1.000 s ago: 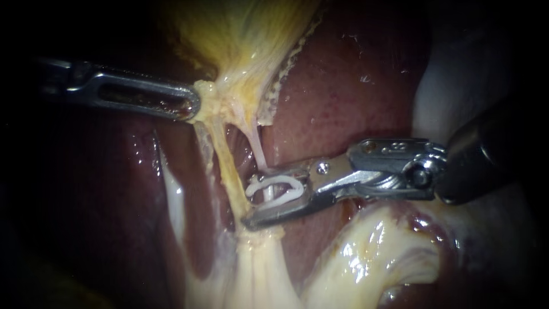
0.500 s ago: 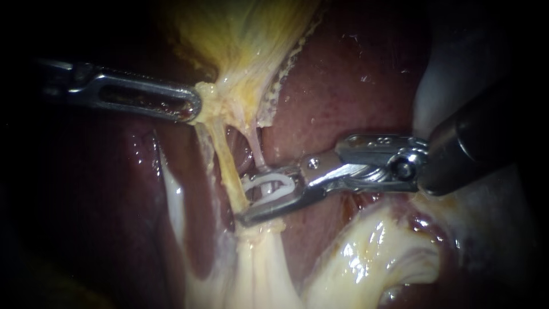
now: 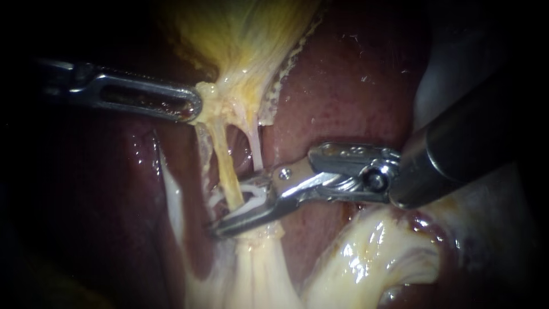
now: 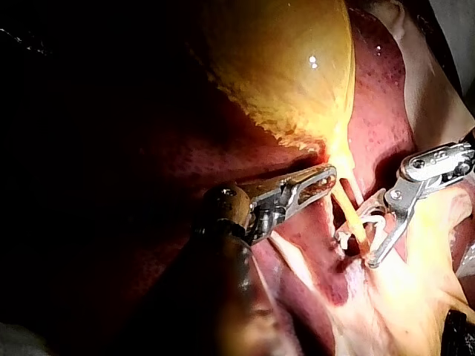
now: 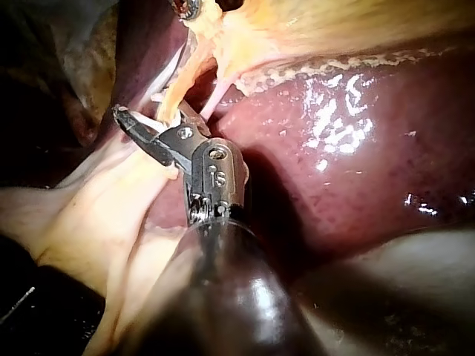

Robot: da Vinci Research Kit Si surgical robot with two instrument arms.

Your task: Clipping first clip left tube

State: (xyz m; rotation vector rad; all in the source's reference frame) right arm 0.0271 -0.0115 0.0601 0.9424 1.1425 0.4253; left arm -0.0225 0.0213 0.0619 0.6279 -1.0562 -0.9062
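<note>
- Clip placement on the left tube (image 3: 226,166) looks to be the step in hand. This yellowish tube runs down from the gallbladder (image 3: 246,40) and passes between the jaws of the right instrument (image 3: 229,206).
- That instrument's hand stands narrow-to-medium apart, with the white clip (image 3: 254,193) seated between both jaws. The clip's arms show on either side of the tube.
- The left instrument (image 3: 196,109) has its hand closed on the tissue at the gallbladder's neck, pulling both tubes taut.
- To do it well, I judge the lower jaw tip should show clear past the tube's far edge before squeezing.
- The clip should sit square across the tube, not slanted.
- The pale right tube (image 3: 255,150) lies just beside the upper jaw. The main risk, as I judge it, is catching this tube or the liver (image 3: 343,86) behind it.
- The left instrument should pull steadily, without dragging.
- Writing: small stamped marks show on the right instrument's joint in its wrist view. I see no brand or label elsewhere.
</note>
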